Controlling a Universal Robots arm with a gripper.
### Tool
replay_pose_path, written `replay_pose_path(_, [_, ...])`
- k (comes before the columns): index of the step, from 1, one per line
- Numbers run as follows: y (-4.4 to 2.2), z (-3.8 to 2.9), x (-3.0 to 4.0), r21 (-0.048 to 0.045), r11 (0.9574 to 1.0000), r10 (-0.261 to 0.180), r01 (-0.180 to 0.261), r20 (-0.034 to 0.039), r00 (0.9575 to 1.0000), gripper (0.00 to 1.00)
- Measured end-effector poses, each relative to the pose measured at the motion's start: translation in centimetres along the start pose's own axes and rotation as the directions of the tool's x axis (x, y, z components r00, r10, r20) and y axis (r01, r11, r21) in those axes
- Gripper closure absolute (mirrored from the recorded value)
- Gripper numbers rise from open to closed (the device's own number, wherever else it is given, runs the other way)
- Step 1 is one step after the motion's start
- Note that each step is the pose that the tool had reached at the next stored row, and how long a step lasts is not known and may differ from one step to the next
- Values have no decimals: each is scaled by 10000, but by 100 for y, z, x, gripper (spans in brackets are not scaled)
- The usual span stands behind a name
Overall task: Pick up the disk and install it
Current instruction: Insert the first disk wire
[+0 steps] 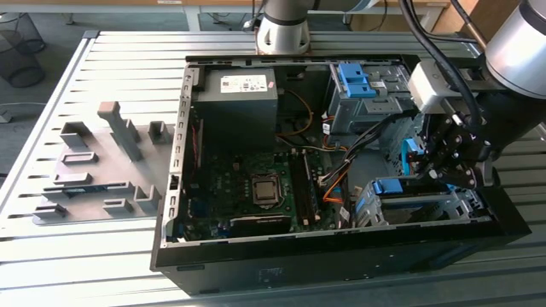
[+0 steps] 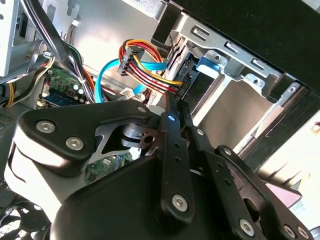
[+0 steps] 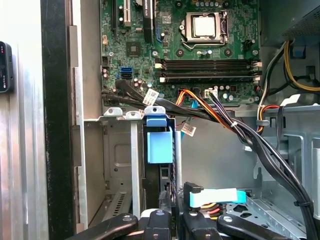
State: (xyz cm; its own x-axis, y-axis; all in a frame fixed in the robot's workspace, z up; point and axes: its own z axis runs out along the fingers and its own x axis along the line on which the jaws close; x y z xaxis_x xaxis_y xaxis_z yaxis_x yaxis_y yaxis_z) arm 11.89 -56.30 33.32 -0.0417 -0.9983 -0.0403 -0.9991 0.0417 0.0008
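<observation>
Open computer case point(image 1: 341, 256) lies flat on slatted metal table point(image 1: 85, 256). Inside: grey power supply box point(image 1: 237, 102), green motherboard point(image 1: 247, 185). Grey plastic fixtures point(image 1: 102, 166) near table's exterior-view left edge.

A robotics lab or workshop: an opened desktop computer case point(image 1: 341, 256) lies on a slatted metal workbench point(image 1: 128, 51), grey fixture blocks point(image 1: 102, 166) sit toward its exterior view's left edge, and wire wastebaskets point(image 1: 22, 48) stand on the floor beyond.
</observation>
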Motion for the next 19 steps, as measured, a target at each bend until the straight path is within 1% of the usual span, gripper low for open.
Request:
replay_pose_path(3, [0, -3, 0, -2, 10000, 1, -1, 4, 10000, 84])
replay_pose_path(5, [0, -26, -2, -3, 10000, 1, -1, 20, 10000, 84])
replay_pose_path(7, [0, -54, -2, -2, 10000, 1, -1, 4, 10000, 84])
replay_pose_path(10, [-8, -54, -2, -3, 10000, 0, 0, 4, 10000, 84])
replay_pose_path(19, [-10, -21, 1, -3, 10000, 1, -1, 0, 10000, 84])
